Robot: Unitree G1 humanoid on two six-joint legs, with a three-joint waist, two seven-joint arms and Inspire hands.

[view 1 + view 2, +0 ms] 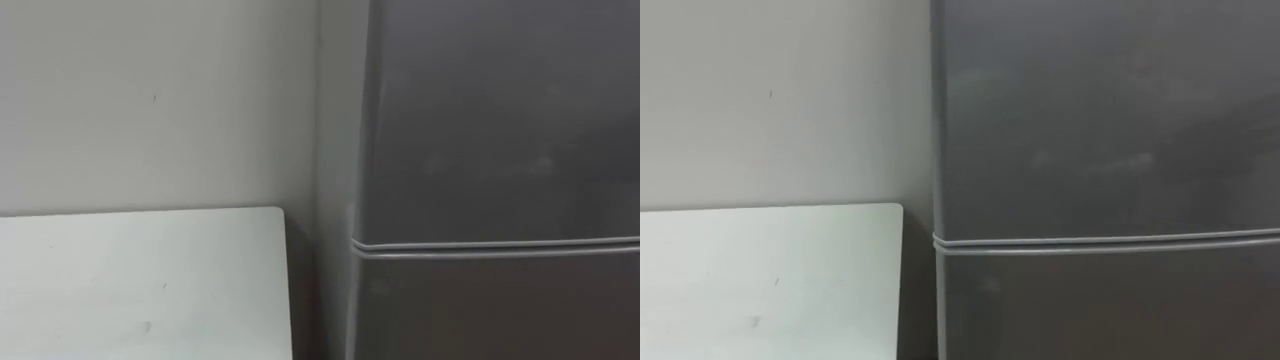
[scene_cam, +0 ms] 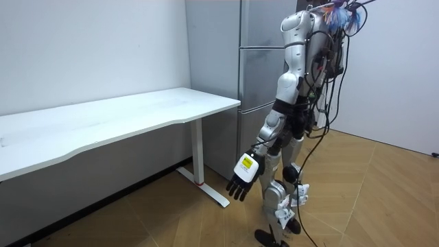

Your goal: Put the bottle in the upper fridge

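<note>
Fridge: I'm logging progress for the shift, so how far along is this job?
Done: nothing visibly yet; the fridge has its doors shut. In hand: the robot stands facing it beside the white table, its left hand hanging open and empty. Left: get hold of the bottle, open the upper door, set the bottle inside.
</note>
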